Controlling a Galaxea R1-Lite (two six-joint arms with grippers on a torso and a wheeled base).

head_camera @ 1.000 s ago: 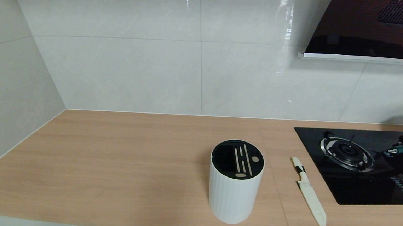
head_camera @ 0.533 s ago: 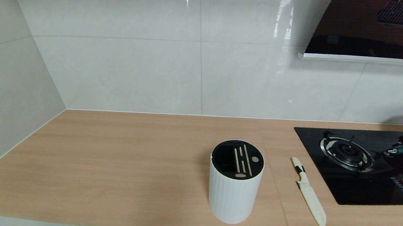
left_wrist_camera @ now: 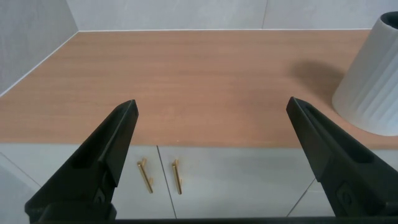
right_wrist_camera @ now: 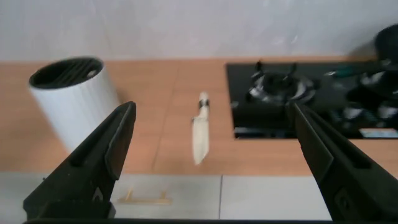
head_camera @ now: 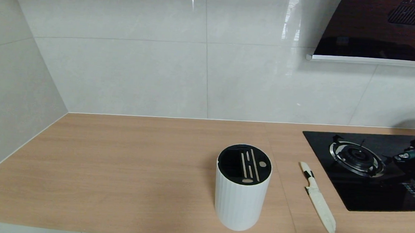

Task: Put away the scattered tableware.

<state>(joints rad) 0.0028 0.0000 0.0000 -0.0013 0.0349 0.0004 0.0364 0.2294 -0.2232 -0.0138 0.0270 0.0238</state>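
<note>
Holder [head_camera: 242,192]: white ribbed cylinder w/ black top, top has several narrow slots, two small oval openings + one larger open compartment on its left side. Stands upright on wood counter [head_camera: 134,170], near front edge. Knife [head_camera: 318,198]: cream speckled blade, cream handle w/ black band. Lies flat on counter, handle toward back wall, tip toward front edge, angled slightly right. Sits btw holder and black hob [head_camera: 366,197], near hob's left edge, touching neither.
</note>
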